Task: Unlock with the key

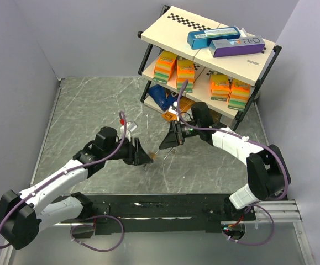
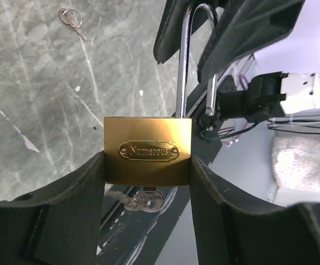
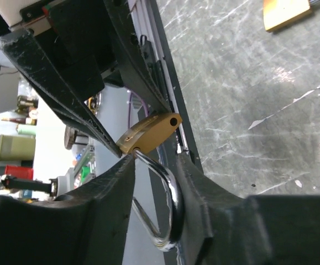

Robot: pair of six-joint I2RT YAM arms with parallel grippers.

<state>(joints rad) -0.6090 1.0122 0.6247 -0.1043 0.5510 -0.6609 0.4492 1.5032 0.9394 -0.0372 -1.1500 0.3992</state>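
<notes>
Left gripper [image 2: 147,171]: fingers pressed against both sides of the brass padlock [image 2: 147,132] body, which is held upright off the table [image 2: 38,99]. Right gripper [image 3: 155,176]: closing on the shackle [image 2: 183,72] at the body's 12 o'clock. One shackle leg is seated, while the other hangs free of the body, so the lock is open. The key [image 2: 150,199] sits at the body's 6 o'clock, head showing below the keyway. Spare key [image 2: 71,19] lies on the table at 11 o'clock in the left wrist view. Second padlock [image 3: 284,12] lies on the table, well apart.
</notes>
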